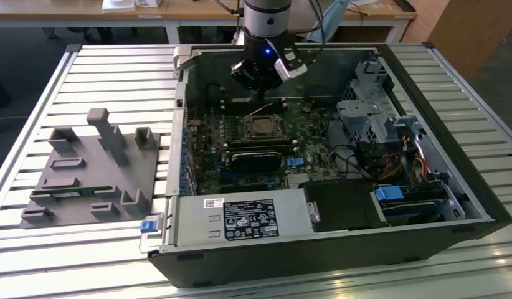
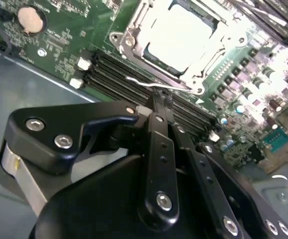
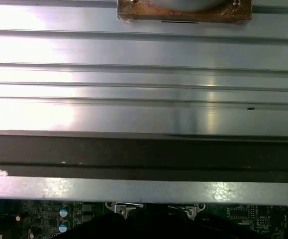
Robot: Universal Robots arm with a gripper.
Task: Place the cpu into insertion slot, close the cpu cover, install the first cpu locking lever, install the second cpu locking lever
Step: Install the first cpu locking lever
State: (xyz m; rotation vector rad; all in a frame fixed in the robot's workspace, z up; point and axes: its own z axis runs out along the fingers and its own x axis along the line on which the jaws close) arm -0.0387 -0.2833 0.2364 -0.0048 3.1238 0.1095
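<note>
Thin lever (image 2: 139, 80) runs between the memory slots (image 2: 109, 74) and the cover (image 2: 134, 35). Gripper (image 2: 161, 97) is clenched, tips at this wire; they do not nip it. Cpu (image 2: 181, 35) sits in the slot (image 1: 260, 129), mid-board, nearer the case's far wall, cover flat around it. Step is prob. lever no. 1: press down steady, then sideways until it latches, w/o slipping onto the memory slots.
</note>
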